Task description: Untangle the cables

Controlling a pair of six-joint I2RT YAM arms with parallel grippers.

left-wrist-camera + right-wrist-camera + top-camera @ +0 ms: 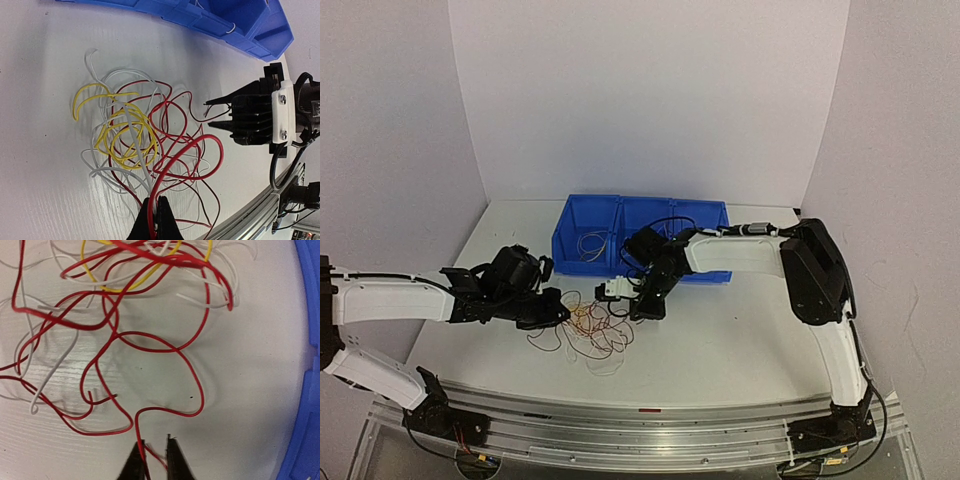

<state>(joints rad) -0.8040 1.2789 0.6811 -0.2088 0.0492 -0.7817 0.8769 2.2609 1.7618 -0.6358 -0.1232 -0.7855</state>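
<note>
The cables (595, 330) lie in a loose tangle of red, white and yellow loops on the white table between the two arms. My left gripper (156, 210) is shut on a thick red cable (200, 142) at the near edge of the tangle, with a white strand alongside it. From the opposite side, my right gripper (155, 445) reaches in with its jaws a little apart. A thin red cable (165, 347) runs between them along the left finger (136, 460), not pinched. A yellow cable (140, 280) loops farther off in the right wrist view.
A blue bin (640, 215) with compartments stands just behind the tangle, and one compartment holds a few thin wires (588, 245). Its wall (305, 390) runs close beside my right gripper. An aluminium rail (650, 425) lines the table's near edge.
</note>
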